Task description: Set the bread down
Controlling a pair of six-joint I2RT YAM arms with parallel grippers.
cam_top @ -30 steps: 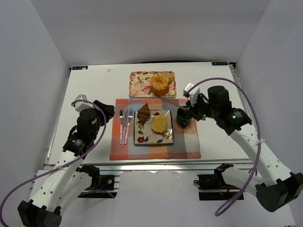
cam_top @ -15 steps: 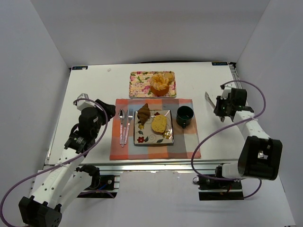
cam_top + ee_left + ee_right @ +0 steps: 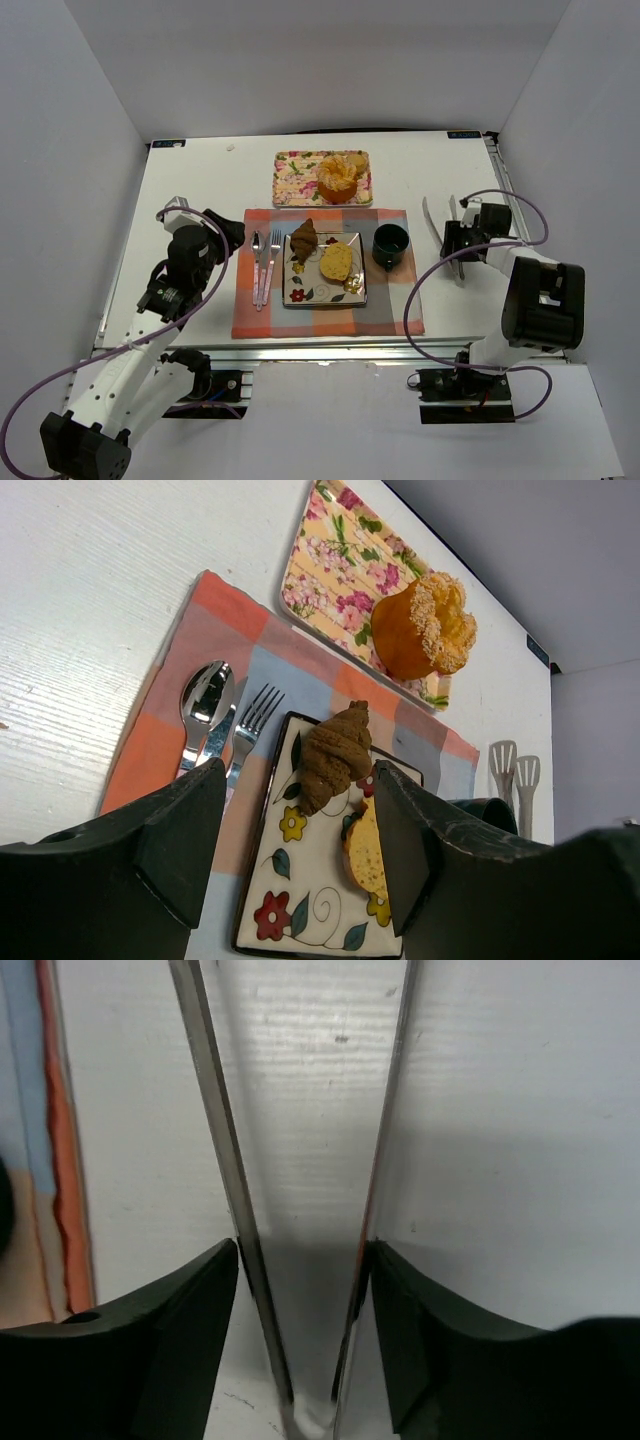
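On floral plate (image 3: 300, 290), mid placemat: our croissant (image 3: 304, 240) and bread slice (image 3: 336, 262), light, crumbly; we judge tongs (image 3: 441, 232) grip across middle best. Right gripper (image 3: 303, 1260) astride tongs, jaws apart; left gripper (image 3: 300, 830) half-wide, empty.

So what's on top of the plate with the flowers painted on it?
A brown croissant and a yellow slice of bread sit on the square plate. They cover part of the painted flowers.
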